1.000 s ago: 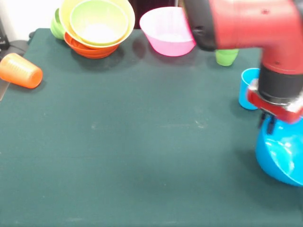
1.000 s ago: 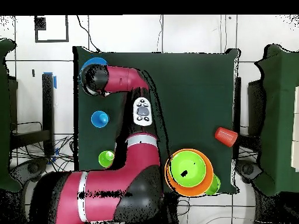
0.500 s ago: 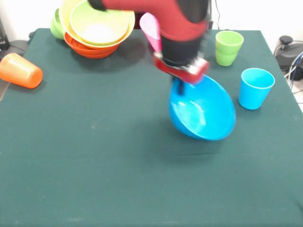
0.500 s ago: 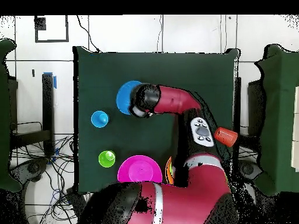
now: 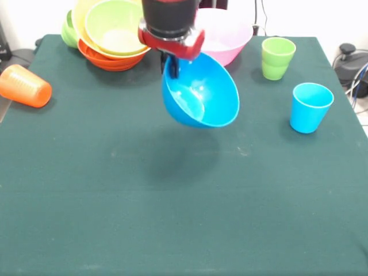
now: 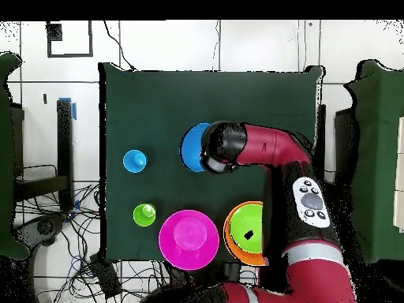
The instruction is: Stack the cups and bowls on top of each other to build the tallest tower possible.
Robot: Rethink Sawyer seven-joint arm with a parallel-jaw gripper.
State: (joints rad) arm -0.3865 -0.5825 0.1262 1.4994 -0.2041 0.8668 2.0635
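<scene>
Front view: gripper at upper centre of frame, clamped on the rim of the blue bowl, bowl tilted and lifted clear of the table, shadow on the cloth below it. Shifted from centre frame half a second ago, and from the right edge one second ago, toward the upper left. Nested stack of lime green, yellow and orange bowls at upper left, just left of the gripper; small green bowl tucked behind its left side. Pink bowl directly behind the blue bowl, partly hidden by it. Green cup and light blue cup upright at right, unmoved across the frames; orange cup lying on its side at the left edge, also unmoved. Overhead view: blue bowl at centre frame with the gripper over its right rim, arm reaching in from lower right. Previously at upper left, then left of centre. Pink bowl at lower centre, nested stack just to its right, light blue cup and green cup at left; orange cup hidden under the arm. Judged status: transport phase most of the way done, bowl carried toward the pink bowl; release over the pink bowl the probable next step, requiring levelling of the tilted bowl first.
</scene>
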